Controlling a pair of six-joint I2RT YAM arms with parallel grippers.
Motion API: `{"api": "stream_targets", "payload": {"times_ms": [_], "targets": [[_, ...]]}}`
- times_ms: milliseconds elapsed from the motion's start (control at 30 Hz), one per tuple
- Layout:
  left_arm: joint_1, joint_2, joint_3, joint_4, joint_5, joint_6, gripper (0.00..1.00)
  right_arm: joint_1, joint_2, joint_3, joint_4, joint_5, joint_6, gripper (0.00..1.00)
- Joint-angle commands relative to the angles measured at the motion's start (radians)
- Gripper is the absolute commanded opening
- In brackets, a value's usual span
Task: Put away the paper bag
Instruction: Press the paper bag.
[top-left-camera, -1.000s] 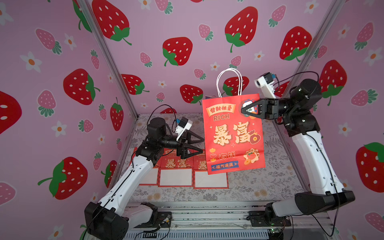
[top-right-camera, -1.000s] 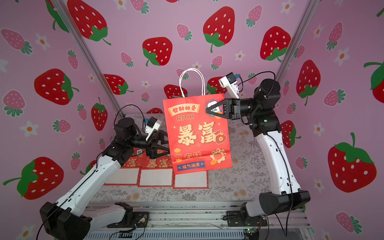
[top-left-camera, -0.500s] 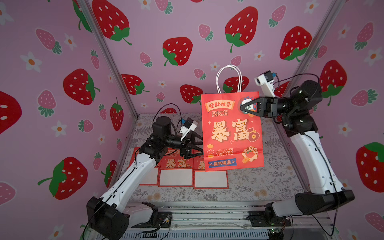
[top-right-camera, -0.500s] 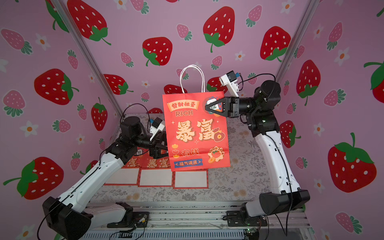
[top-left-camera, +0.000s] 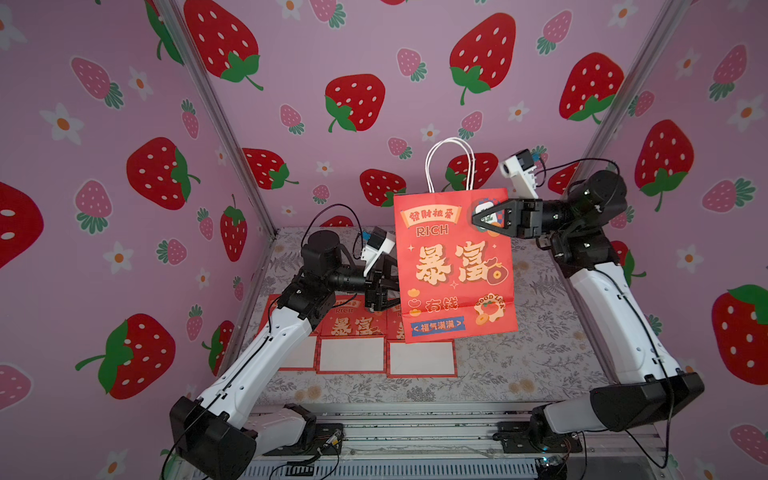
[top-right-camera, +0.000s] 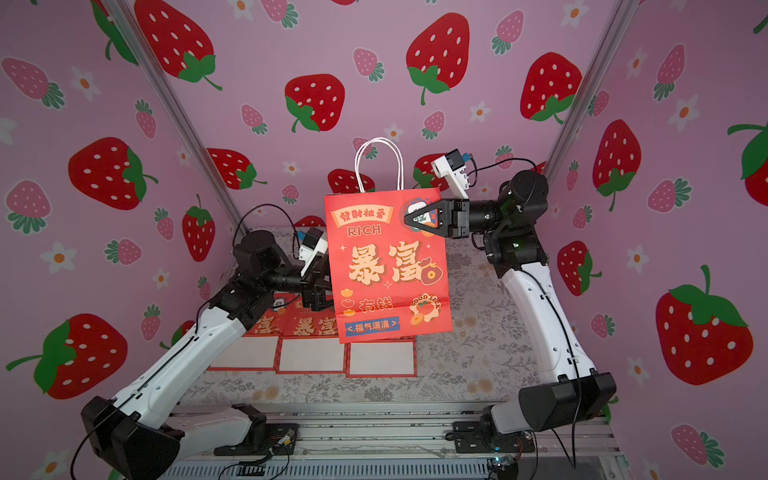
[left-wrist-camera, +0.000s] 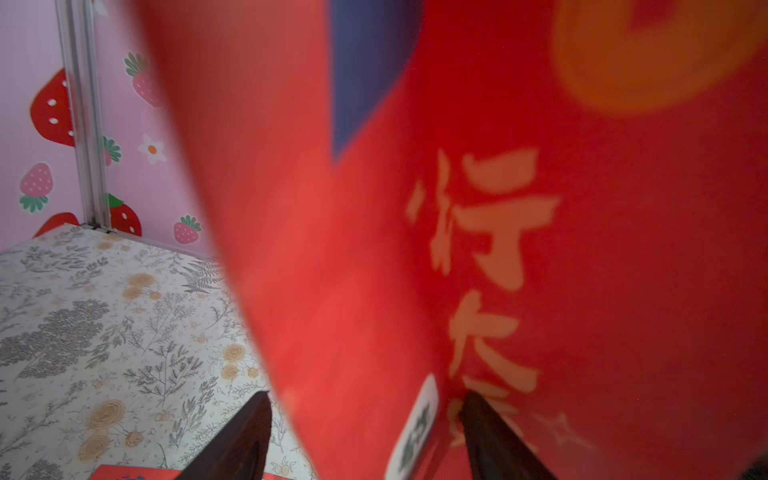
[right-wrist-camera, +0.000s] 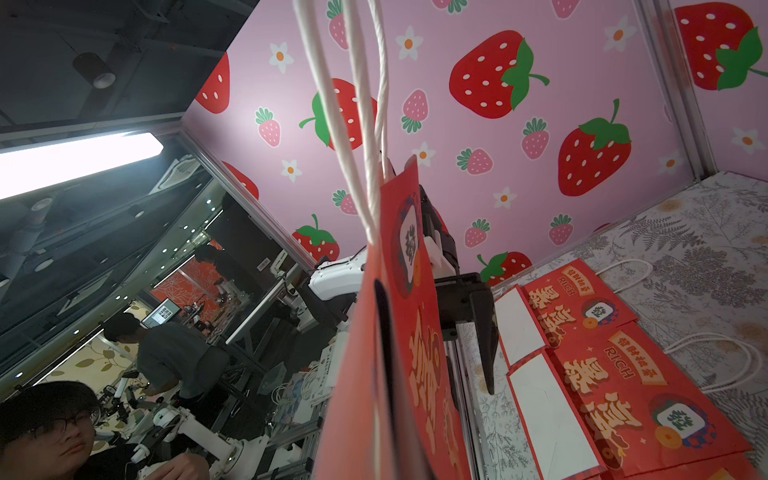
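Note:
A red paper bag (top-left-camera: 453, 270) with white cord handles (top-left-camera: 449, 166) hangs upright above the table in both top views. My right gripper (top-left-camera: 482, 218) is shut on the bag's upper right corner and carries it. At the bag's left edge, about mid-height, my left gripper (top-left-camera: 390, 286) stands open. In the left wrist view the bag (left-wrist-camera: 457, 208) passes between the two dark fingers (left-wrist-camera: 249, 436), which stay well apart. The right wrist view looks along the bag (right-wrist-camera: 415, 332) edge-on; the bag hides that gripper's own jaws.
Three flat folded red bags (top-left-camera: 353, 328) lie in a row on the floral tablecloth (top-left-camera: 540, 332), under and left of the hanging bag, also in the right wrist view (right-wrist-camera: 602, 361). Strawberry-print walls (top-left-camera: 357, 99) close three sides. A metal rail (top-left-camera: 395, 428) runs along the front.
My left gripper has moved right to the bag's left edge, its jaws narrowing somewhat. The right gripper shifted the bag slightly left.

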Motion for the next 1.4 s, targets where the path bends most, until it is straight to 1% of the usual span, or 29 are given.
{"api": "stream_targets", "payload": {"times_ms": [0, 133, 200, 300, 433, 500, 600, 733, 867, 967, 1033, 1100, 1133, 1200, 1267, 1300, 1367], "targets": [[0.008, -0.043, -0.009, 0.159, -0.097, -0.105, 0.70, 0.010, -0.058, -0.012, -0.051, -0.014, -0.075, 0.00], [0.020, -0.050, -0.036, 0.298, -0.199, -0.234, 0.62, 0.010, -0.081, -0.040, -0.164, -0.013, -0.163, 0.00], [0.025, -0.037, -0.053, 0.400, -0.214, -0.309, 0.56, 0.010, -0.088, -0.057, -0.213, -0.003, -0.201, 0.00], [0.025, -0.023, -0.057, 0.464, -0.231, -0.362, 0.47, 0.012, -0.094, -0.083, -0.234, 0.002, -0.223, 0.00], [0.025, -0.010, -0.056, 0.467, -0.224, -0.366, 0.46, 0.019, -0.105, -0.108, -0.241, 0.012, -0.241, 0.00], [0.025, -0.008, -0.054, 0.464, -0.225, -0.365, 0.46, 0.030, -0.105, -0.113, -0.278, 0.010, -0.278, 0.00], [0.025, 0.000, -0.057, 0.476, -0.230, -0.371, 0.43, 0.040, -0.096, -0.117, -0.345, 0.012, -0.333, 0.00], [0.025, 0.023, -0.053, 0.486, -0.227, -0.383, 0.40, 0.048, -0.093, -0.137, -0.347, 0.018, -0.338, 0.00], [0.029, 0.023, -0.053, 0.502, -0.221, -0.409, 0.40, 0.047, -0.107, -0.151, -0.357, 0.027, -0.355, 0.00], [0.057, 0.008, -0.055, 0.521, -0.218, -0.461, 0.41, 0.035, -0.121, -0.173, -0.359, 0.032, -0.358, 0.00], [0.086, 0.006, -0.067, 0.589, -0.212, -0.545, 0.44, 0.026, -0.128, -0.192, -0.358, 0.035, -0.358, 0.00], [0.124, 0.005, -0.081, 0.668, -0.203, -0.635, 0.50, 0.020, -0.134, -0.207, -0.359, 0.033, -0.359, 0.00], [0.136, -0.003, -0.079, 0.639, -0.199, -0.626, 0.53, 0.018, -0.136, -0.212, -0.359, 0.030, -0.358, 0.00], [0.148, -0.051, -0.067, 0.437, -0.221, -0.489, 0.58, 0.001, -0.144, -0.223, -0.360, 0.032, -0.356, 0.00], [0.152, -0.098, -0.063, 0.294, -0.243, -0.362, 0.64, -0.025, -0.151, -0.230, -0.362, 0.034, -0.348, 0.00], [0.162, -0.115, -0.071, 0.285, -0.235, -0.348, 0.68, -0.039, -0.153, -0.231, -0.364, 0.036, -0.345, 0.00], [0.191, -0.132, -0.095, 0.347, -0.205, -0.388, 0.73, -0.061, -0.154, -0.231, -0.376, 0.043, -0.343, 0.00]]}}
